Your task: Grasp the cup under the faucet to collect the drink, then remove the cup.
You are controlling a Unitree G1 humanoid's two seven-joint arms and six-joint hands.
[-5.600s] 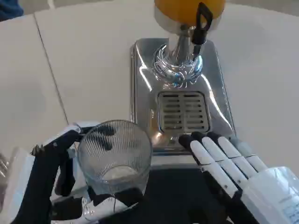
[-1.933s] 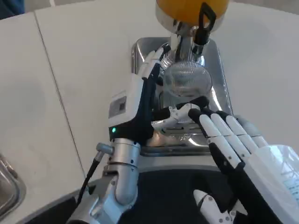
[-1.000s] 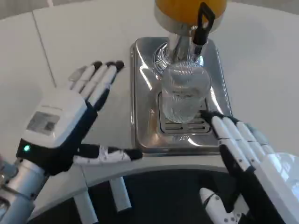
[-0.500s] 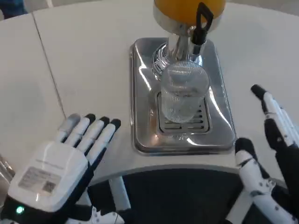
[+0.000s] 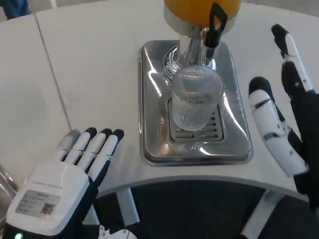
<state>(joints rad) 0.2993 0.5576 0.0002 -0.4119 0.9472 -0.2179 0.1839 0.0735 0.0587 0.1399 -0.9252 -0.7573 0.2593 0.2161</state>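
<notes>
- The left hand [image 5: 60, 191] lies at the lower left of the frame, released, fingers straight and apart, grasping nothing.
- The right hand [image 5: 286, 114] stands at the right edge, fingers spread and empty, beside the tray.
- The ribbed clear cup [image 5: 196, 99] stands upright on the grille of the shiny drip tray [image 5: 152, 99], centre frame, on the white counter [image 5: 89, 64].
- Just above it hangs the black-handled faucet [image 5: 215, 27] of the orange drink dispenser [image 5: 199, 7], top centre.
</notes>
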